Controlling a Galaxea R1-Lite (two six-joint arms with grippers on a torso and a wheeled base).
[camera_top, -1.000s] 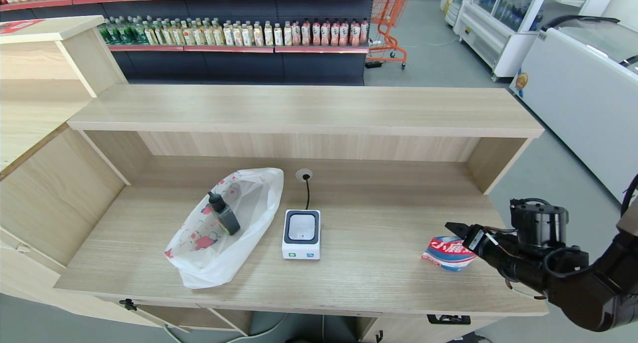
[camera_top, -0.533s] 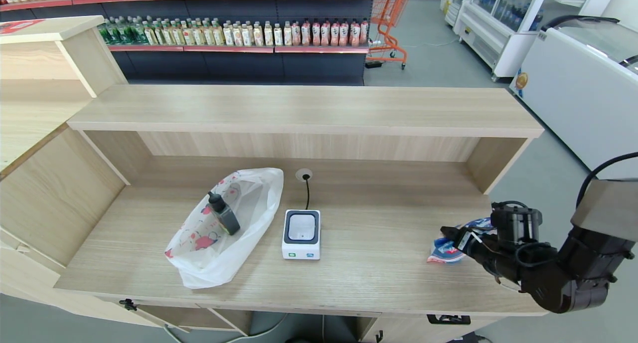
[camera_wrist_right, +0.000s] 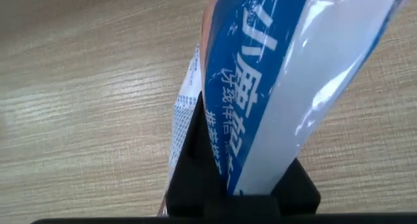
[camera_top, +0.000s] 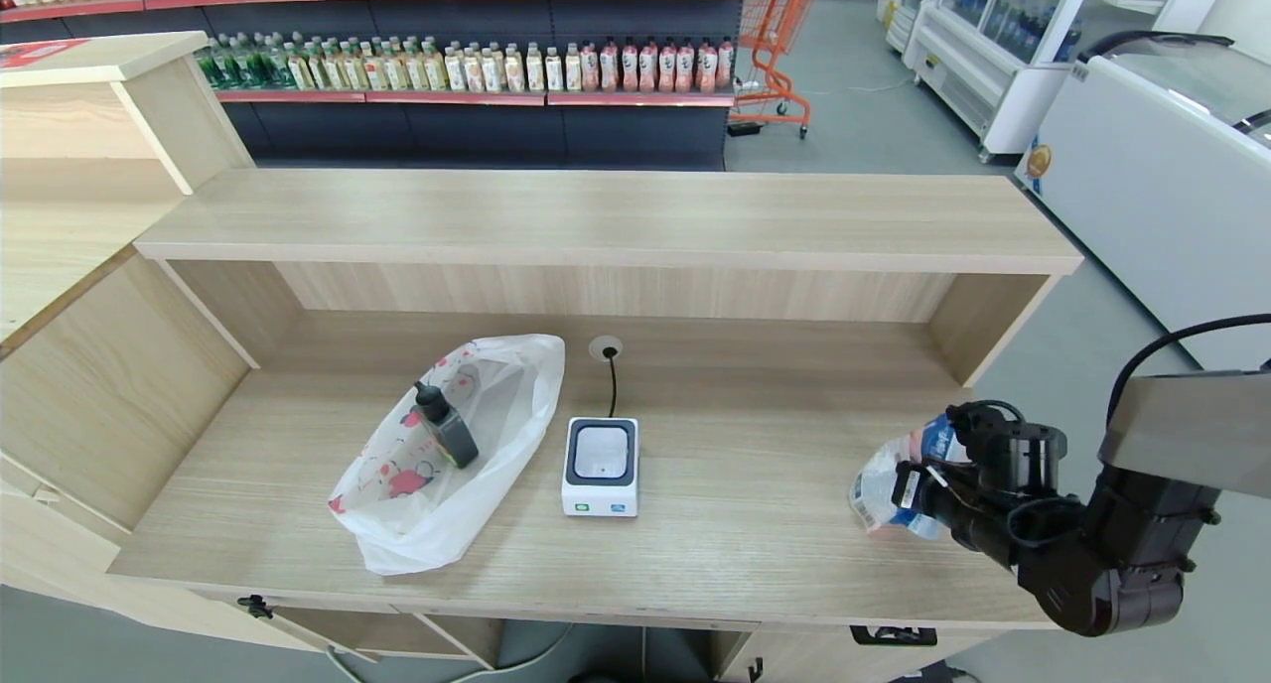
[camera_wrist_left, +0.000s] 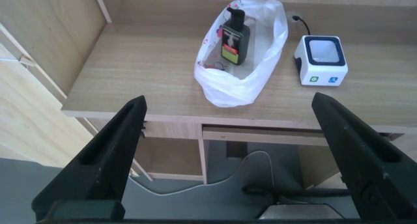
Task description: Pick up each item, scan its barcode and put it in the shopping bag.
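My right gripper [camera_top: 909,484], lower right of the head view, is clamped tight on the blue-white packet [camera_top: 876,477]. It's tipped on edge, still on the counter [camera_top: 745,544] I reckon, prob. so its barcode side can face the scanner [camera_top: 601,465] at centre. Left gripper [camera_wrist_left: 229,100] is spread wide, holding nothing. Shopping bag [camera_top: 526,375], centre-left, lies mouth open w/ a black pump bottle [camera_top: 444,427] inside.
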